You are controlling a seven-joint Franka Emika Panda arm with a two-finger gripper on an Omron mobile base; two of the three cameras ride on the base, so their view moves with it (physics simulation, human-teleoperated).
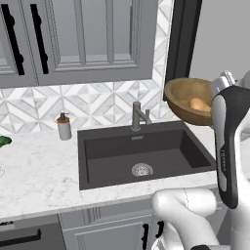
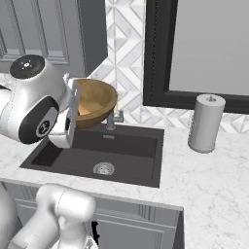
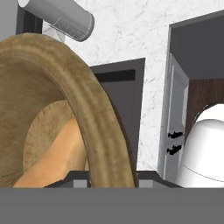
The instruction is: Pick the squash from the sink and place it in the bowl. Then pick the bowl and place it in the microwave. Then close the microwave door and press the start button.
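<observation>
A: Where was the squash (image 1: 197,104) found at this moment?

B: It was seen lying inside the bowl (image 1: 188,100), a pale orange lump against the golden wood. The bowl itself was held up in the air, tilted, above the far right corner of the sink (image 1: 146,151), just right of the faucet (image 1: 138,115).

A: And how was the bowl carried?

B: Its rim was pinched in the gripper (image 3: 107,183); the jaws were closed partway onto the wooden edge, as the hand view suggested, with the rim running straight down between the fingertips.

A: So what was judged done?

B: The first step was judged complete: the basin was bare but for its drain (image 1: 142,170), and the squash was in the bowl. The second step was under way, the bowl lifted but not yet set down.

A: What was left?

B: The bowl had yet to be placed in the microwave, which was not in view. The door was then to be shut and the start button pressed. A paper towel roll (image 2: 205,123) stood to the right of the sink.
</observation>
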